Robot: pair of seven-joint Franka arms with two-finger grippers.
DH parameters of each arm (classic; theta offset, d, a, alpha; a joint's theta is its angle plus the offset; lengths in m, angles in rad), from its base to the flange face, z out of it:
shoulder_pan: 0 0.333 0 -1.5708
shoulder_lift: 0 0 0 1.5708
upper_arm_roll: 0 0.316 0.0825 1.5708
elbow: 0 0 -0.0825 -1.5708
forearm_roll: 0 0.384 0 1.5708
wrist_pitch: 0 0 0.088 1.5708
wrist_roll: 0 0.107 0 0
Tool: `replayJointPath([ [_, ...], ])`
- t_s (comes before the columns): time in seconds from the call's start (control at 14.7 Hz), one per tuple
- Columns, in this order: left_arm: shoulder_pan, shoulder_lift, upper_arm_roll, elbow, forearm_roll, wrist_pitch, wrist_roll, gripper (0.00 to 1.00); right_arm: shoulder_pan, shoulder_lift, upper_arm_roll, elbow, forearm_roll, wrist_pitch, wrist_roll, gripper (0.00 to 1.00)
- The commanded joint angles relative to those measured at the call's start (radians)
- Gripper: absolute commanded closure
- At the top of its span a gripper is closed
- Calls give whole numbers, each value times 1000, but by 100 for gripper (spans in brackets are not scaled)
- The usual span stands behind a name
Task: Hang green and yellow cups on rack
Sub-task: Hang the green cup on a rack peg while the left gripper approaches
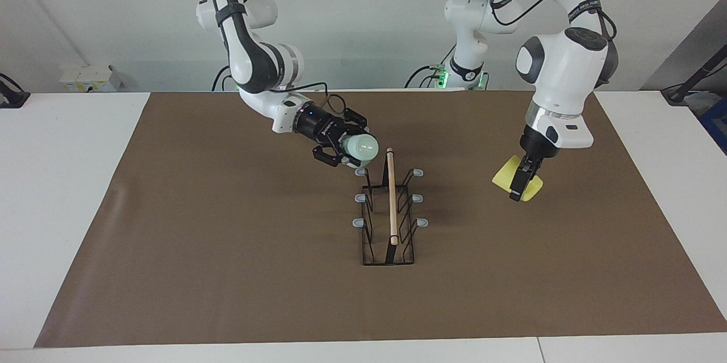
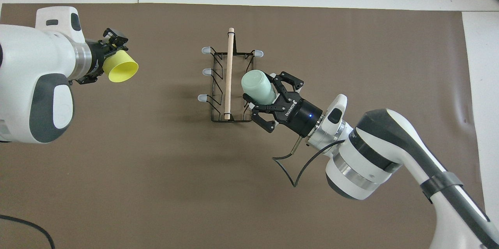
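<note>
Where brown mat [image 1: 227, 249] covers white table [image 1: 68, 192], rack [image 1: 391, 209] stands.

Green cup [image 2: 258, 87]: open mouth hidden inside the right gripper [image 2: 269, 103] in both views, so only its closed base and side show, and the rack [image 2: 230, 81] prong beneath it is covered in the overhead view. Yellow cup [image 1: 517, 179]: in the facing view the left gripper [image 1: 519, 187] stands in front of it; fingertip contact too small to tell. Both arms are cut off by the picture edges.
</note>
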Motion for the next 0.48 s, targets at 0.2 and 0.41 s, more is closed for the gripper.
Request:
replayJointPath([
  [0.2, -111, -46, 11, -26, 228, 10, -41, 100, 2, 31, 1, 4, 50, -3, -158, 100],
  [0.41, -160, -71, 11, -108, 382, 139, -123, 100, 11, 35, 1, 24, 101, 3, -213, 100],
])
